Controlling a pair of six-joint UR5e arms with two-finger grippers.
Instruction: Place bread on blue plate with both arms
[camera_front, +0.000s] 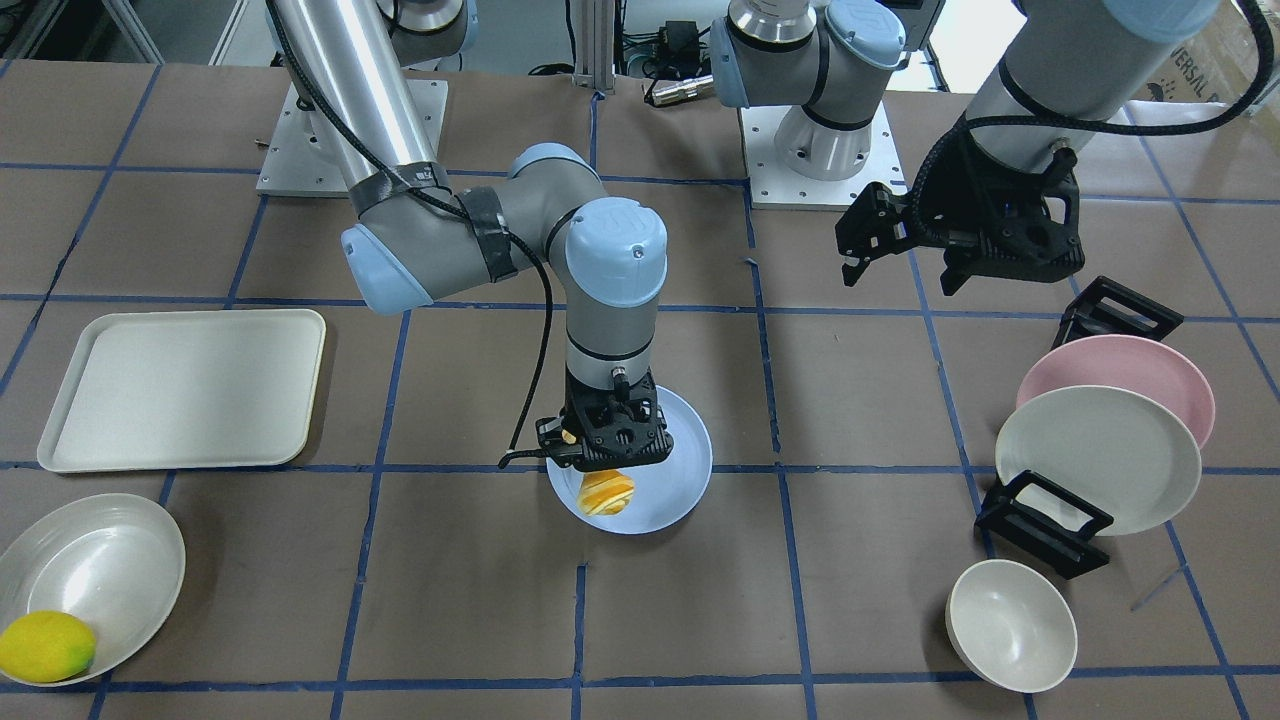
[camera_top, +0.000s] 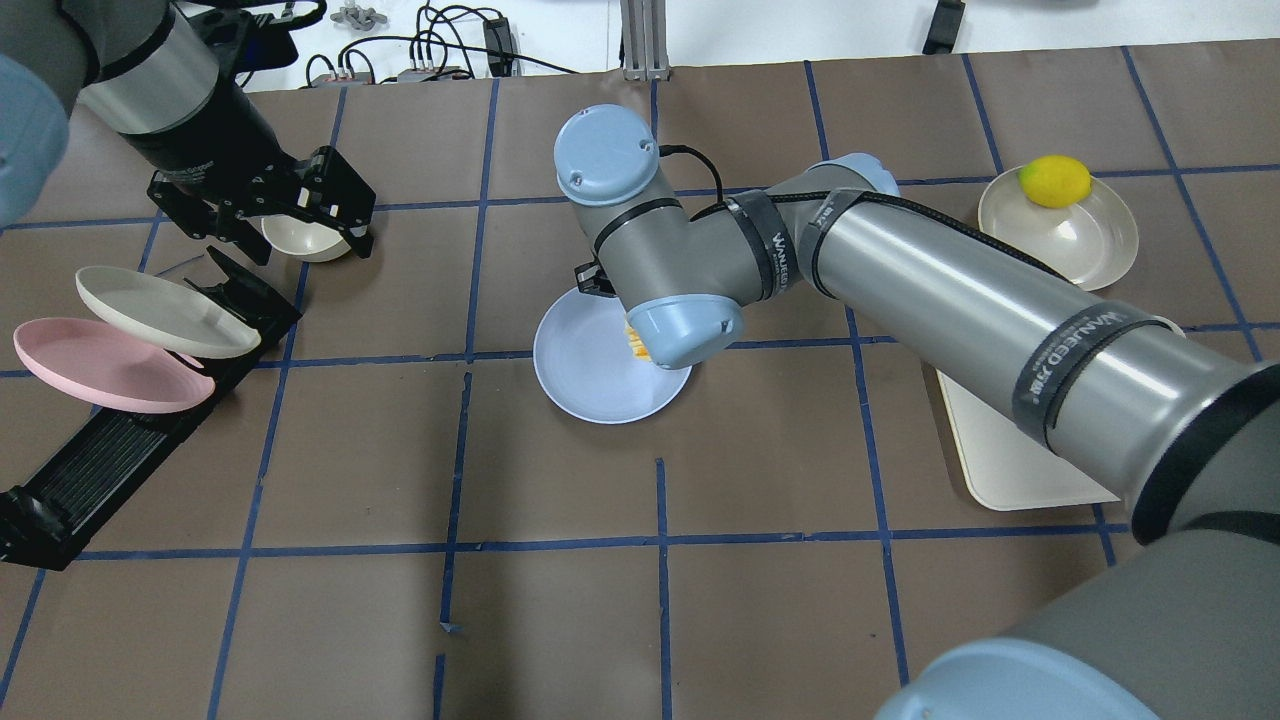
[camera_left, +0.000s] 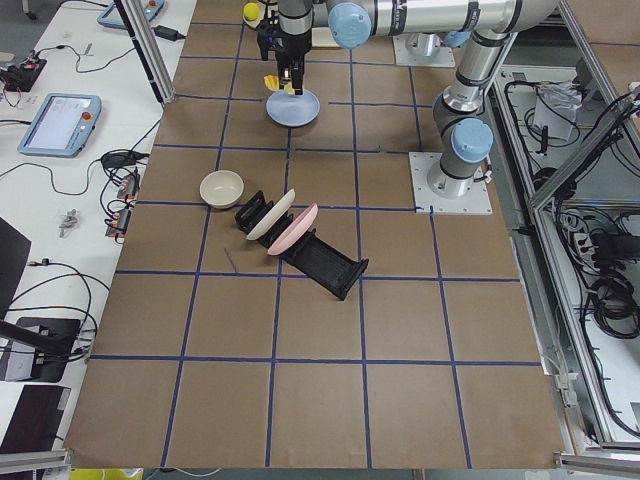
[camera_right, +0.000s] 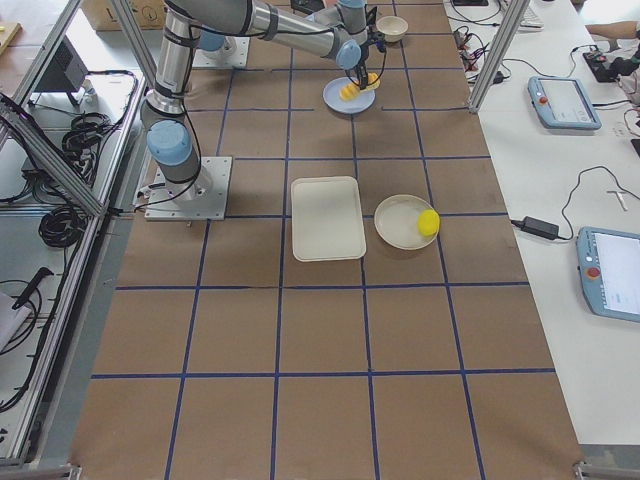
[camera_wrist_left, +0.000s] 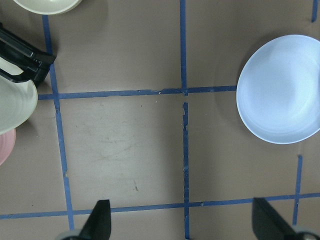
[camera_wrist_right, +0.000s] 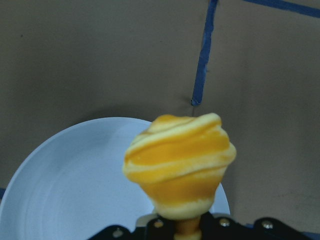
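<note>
Bread (camera_front: 606, 493) is held roughly level, clamped in the right gripper (camera_front: 604, 458) over the blue plate (camera_front: 672, 480) near its rim, so it is best lowered toward the plate's middle before release, while the left gripper (camera_front: 898, 272) hangs spread and empty, well apart from the plate.

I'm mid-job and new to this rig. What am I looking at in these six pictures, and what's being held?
The machine is a right arm and a left arm at a taped table. Four pictures come from fixed cameras: one facing the robot, one over its shoulders, one at each table end. Two come from cameras on the wrists. The right claw grips the bread over the blue plate. The left claw hangs open and empty near the rack holding a pink plate and a cream plate. Also there: a tray, a lemon in a bowl, and a small bowl.
</note>
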